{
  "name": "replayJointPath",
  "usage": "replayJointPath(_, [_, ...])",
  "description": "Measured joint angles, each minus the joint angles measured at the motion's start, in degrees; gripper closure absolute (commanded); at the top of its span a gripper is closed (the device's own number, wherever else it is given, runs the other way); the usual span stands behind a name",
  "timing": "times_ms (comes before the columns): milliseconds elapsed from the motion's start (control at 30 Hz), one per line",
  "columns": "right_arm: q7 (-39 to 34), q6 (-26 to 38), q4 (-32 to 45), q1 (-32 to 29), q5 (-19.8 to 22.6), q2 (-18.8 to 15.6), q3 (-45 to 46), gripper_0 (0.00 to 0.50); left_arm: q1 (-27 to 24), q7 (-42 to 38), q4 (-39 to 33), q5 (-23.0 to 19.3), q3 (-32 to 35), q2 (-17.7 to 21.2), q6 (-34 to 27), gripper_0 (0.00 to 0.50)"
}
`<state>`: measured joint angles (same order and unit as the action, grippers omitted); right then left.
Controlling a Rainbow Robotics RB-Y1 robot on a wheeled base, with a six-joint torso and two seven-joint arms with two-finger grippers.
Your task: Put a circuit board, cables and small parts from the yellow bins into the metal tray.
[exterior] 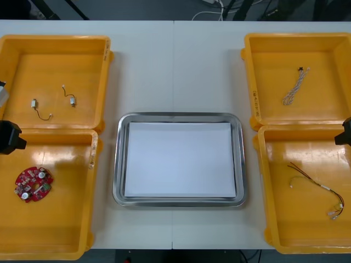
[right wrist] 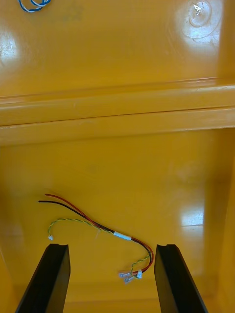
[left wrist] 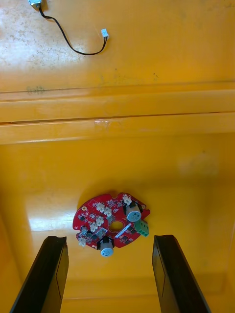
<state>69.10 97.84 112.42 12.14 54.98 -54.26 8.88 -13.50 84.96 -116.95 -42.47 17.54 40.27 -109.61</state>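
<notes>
Over the yellow bin [exterior: 60, 230] at 8 o'clock from the empty metal tray [exterior: 122, 164], your left pincer [left wrist: 108, 238] hovered, fingers apart, above the circuit board [left wrist: 111, 226], so the first pick looked due: descend, clamp its rim, while your right pincer [right wrist: 110, 247] hovered likewise apart.

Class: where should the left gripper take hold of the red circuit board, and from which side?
Grip the circuit board by opposite points of its round rim, straight down from above. It lies flat in the yellow bin, its face crowded with raised parts, so the rim probably holds best. The left gripper hangs over it, jaws open.
</notes>
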Motion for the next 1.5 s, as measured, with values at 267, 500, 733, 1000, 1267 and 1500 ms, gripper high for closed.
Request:
replayJointPath(267, [0.0, 0.0, 0.0, 0.0, 0.0, 0.0, 0.0, 0.000, 0.0, 0.0, 0.0, 0.0, 0.0, 0.0, 0.0, 0.000])
replayJointPath(500, [0.0, 0.0, 0.0, 0.0, 0.0, 0.0, 0.0, 0.000, 0.0, 0.0, 0.0, 0.0, 0.0, 0.0, 0.0, 0.000])
replayJointPath(733, [0.0, 0.0, 0.0, 0.0, 0.0, 0.0, 0.0, 0.000, 0.0, 0.0, 0.0, 0.0, 0.0, 0.0, 0.0, 0.000])
replayJointPath(1000, [0.0, 0.0, 0.0, 0.0, 0.0, 0.0, 0.0, 0.000, 0.0, 0.0, 0.0, 0.0, 0.0, 0.0, 0.0, 0.000])
replayJointPath(1267, [0.0, 0.0, 0.0, 0.0, 0.0, 0.0, 0.0, 0.000, 0.0, 0.0, 0.0, 0.0, 0.0, 0.0, 0.0, 0.000])
replayJointPath(1500, [0.0, 0.0, 0.0, 0.0, 0.0, 0.0, 0.0, 0.000, 0.0, 0.0, 0.0, 0.0, 0.0, 0.0, 0.0, 0.000])
